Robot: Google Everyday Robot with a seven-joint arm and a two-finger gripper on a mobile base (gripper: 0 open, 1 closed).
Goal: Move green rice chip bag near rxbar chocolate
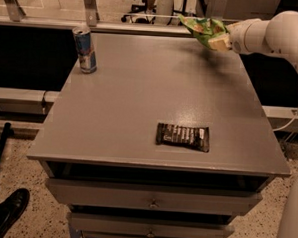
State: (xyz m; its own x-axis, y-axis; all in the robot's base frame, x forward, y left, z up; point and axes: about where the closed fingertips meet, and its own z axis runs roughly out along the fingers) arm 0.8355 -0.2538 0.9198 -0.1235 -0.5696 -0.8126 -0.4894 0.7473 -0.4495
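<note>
The green rice chip bag (203, 27) is crinkled and bright green, held up above the far right corner of the grey table (140, 95). My gripper (218, 40) is shut on the bag's right end, and its arm (273, 35) reaches in from the right. The rxbar chocolate (183, 136) lies flat near the table's front edge, right of centre, far from the bag.
A blue and silver drink can (85, 49) stands upright at the far left of the table. Drawers (152, 197) sit under the tabletop. A dark shoe (6, 214) is on the floor at lower left. The robot's white body (291, 223) just shows at the lower right edge.
</note>
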